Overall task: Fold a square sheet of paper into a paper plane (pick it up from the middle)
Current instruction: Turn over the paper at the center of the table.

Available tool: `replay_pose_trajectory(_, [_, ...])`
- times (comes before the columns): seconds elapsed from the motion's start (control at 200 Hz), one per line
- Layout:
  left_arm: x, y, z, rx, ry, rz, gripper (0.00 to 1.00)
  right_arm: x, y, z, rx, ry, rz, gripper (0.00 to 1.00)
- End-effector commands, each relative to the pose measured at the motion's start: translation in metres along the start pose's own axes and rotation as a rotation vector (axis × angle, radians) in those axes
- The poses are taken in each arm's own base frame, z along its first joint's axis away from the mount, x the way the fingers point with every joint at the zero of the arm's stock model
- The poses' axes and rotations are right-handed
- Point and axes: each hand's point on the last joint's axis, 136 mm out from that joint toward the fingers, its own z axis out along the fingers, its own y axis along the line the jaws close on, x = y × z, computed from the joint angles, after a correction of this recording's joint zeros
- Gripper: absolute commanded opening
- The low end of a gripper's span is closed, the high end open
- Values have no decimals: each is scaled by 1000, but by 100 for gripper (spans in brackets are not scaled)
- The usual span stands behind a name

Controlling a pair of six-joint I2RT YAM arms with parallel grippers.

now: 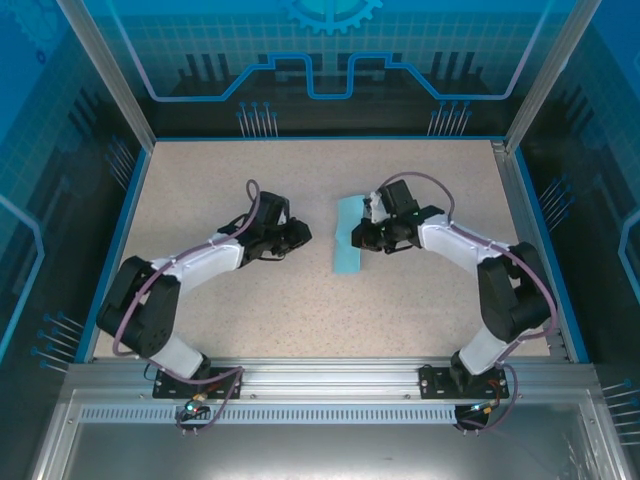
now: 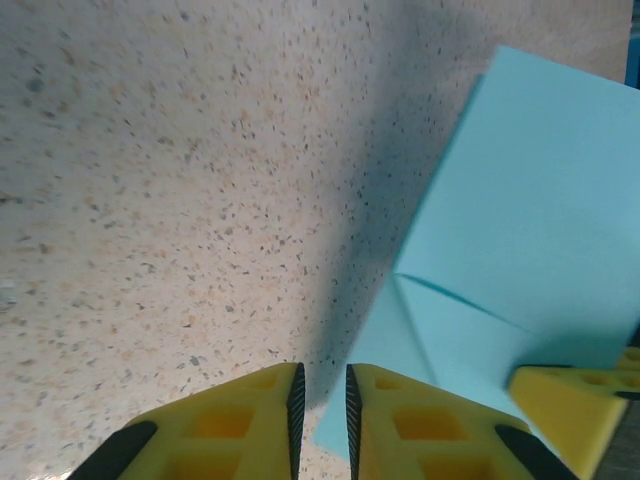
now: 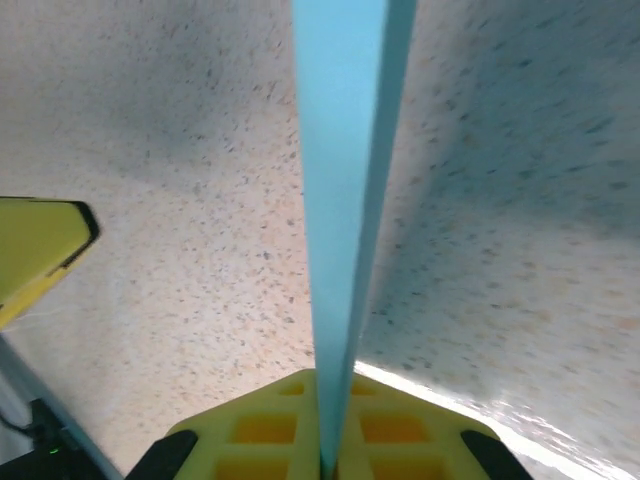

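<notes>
- Centrally, the thin light-blue folded paper sheet (image 1: 347, 237) is tilted over the speckled beige tabletop (image 1: 400, 310), clenched edge-on by the right gripper (image 3: 330, 455).
- The left gripper (image 2: 322, 415) is hovering just beside the paper's lower edge, jaws nearly together, grasping nothing.
- Bare tabletop is lying all round.

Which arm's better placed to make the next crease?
Left, probably. The right pincer is shut on the folded light-blue paper sheet, holding it. The left pincer grips nothing and sits beside the sheet's edge.
</notes>
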Motion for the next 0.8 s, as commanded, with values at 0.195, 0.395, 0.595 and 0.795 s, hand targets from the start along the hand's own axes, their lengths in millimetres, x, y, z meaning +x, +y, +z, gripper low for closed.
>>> replay_pose_trajectory(0.195, [-15, 29, -40, -98, -183, -43, 30, 3, -46, -68, 509, 21, -139, 9])
replay_pose_trajectory(0.395, [-14, 37, -44, -110, -199, -56, 32, 3, -54, -75, 609, 11, -109, 9])
replay_pose_trajectory(0.595, [-9, 40, -45, -109, -188, -54, 33, 1, -43, -74, 642, -3, -92, 9])
replay_pose_trajectory(0.795, [-7, 50, -49, -133, -208, -82, 33, 6, -57, -91, 926, 51, -156, 8])
